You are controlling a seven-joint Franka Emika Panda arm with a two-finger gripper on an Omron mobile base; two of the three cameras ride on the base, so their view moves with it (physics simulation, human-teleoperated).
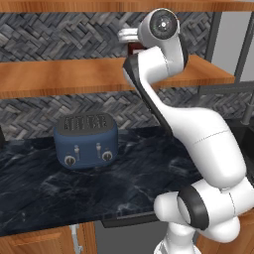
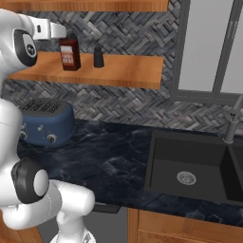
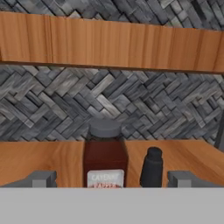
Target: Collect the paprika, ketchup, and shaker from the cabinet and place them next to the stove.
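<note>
The paprika [image 3: 105, 153], a squat red-brown jar with a dark lid and pale label, stands on the orange-brown cabinet shelf [image 3: 39, 159]. The small dark shaker [image 3: 152, 168] stands just to its right, apart from it. My gripper [image 3: 113, 180] is open in front of the jar, higher than it, its fingertips [image 3: 41, 178] wide to either side and touching nothing. From the right base view the paprika [image 2: 70, 54] and shaker [image 2: 98, 57] sit on the shelf [image 2: 123, 71], with the gripper [image 2: 60, 33] just left of the jar. The ketchup and the stove are out of view.
A blue toaster [image 1: 87, 141] sits on the dark marble counter [image 1: 139, 168] under the shelf. A black sink [image 2: 190, 166] with a faucet [image 2: 232, 126] lies to the right below a wall cabinet. Another shelf board [image 3: 109, 43] runs close above.
</note>
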